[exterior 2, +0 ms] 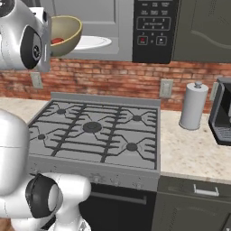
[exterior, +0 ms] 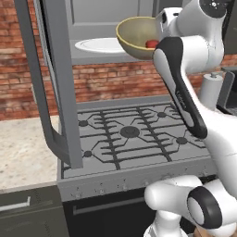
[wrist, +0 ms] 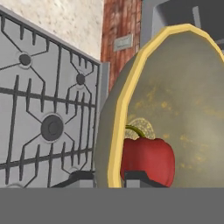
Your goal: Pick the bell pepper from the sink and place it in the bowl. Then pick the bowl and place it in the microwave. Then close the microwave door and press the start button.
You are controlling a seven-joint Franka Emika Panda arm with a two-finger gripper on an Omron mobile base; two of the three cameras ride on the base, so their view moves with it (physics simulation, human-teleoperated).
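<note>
My gripper is shut on the rim of the olive-tan bowl, one finger inside and one outside. The red bell pepper lies in the bowl by the inner finger. I hold the bowl tilted in the air, above the stove and just in front of the microwave's open cavity, right of the white turntable plate. The pepper shows at the bowl's lower edge. The microwave door stands swung open at the left. From the right I see the bowl, the pepper and the black keypad. The sink is out of view.
A gas stove with dark grates lies below the bowl. A white paper towel roll and a dark coffee machine stand on the counter to the right. A brick wall runs behind the stove.
</note>
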